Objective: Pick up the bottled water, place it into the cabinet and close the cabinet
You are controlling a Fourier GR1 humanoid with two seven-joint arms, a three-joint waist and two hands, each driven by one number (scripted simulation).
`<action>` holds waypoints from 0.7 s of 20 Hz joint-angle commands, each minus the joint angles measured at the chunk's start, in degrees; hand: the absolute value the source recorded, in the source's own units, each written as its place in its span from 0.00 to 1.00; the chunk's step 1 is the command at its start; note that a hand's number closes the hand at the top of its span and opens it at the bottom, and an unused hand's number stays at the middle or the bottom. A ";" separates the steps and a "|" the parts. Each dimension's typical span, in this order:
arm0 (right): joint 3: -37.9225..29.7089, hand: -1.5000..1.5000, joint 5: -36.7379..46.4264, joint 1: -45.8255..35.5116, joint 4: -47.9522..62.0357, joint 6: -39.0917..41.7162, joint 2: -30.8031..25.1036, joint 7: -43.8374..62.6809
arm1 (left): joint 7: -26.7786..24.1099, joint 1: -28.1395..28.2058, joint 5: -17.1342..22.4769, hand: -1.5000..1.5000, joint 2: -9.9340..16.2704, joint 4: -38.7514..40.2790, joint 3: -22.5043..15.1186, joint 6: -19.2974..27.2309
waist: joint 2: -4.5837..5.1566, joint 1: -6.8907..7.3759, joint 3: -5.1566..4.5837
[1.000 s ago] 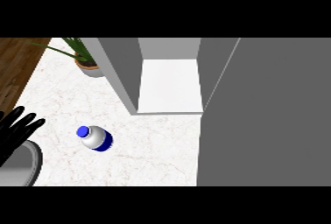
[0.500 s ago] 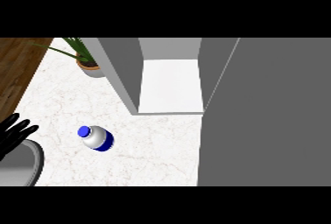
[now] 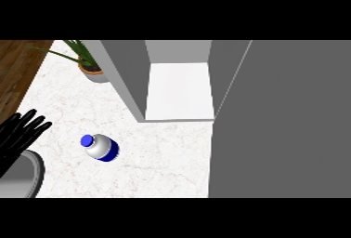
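Bottled water (image 3: 100, 147) stands at seven o'clock: likely light, slippery; grasp mid-body. Left hand (image 3: 19, 135), nine o'clock, fingers straight, empty.

Evenly and brightly lit from no traceable source, with only faint soft shade under the bottle (image 3: 100, 148) and plant (image 3: 87, 65), no glare on the pale counter (image 3: 158, 148), flat unshaded grey on the cabinet (image 3: 178, 88) panels.
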 commanded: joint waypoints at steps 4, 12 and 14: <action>0.22 0.00 -1.10 6.62 -6.53 2.02 -0.33 -2.39 | -7.75 -7.58 -14.79 0.00 -3.65 12.86 1.14 -0.77 | 0.10 -0.44 -0.22; 0.03 0.00 -2.25 11.22 -8.84 4.28 -2.25 -5.19 | -22.29 -9.90 -29.63 0.00 -7.63 26.14 -2.33 3.56 | 0.06 -1.29 -0.28; -2.77 0.00 -3.31 7.29 -3.71 3.55 -1.54 -6.49 | -25.45 -13.78 -30.92 0.00 -7.79 32.75 -2.82 4.46 | 0.32 -0.78 -0.26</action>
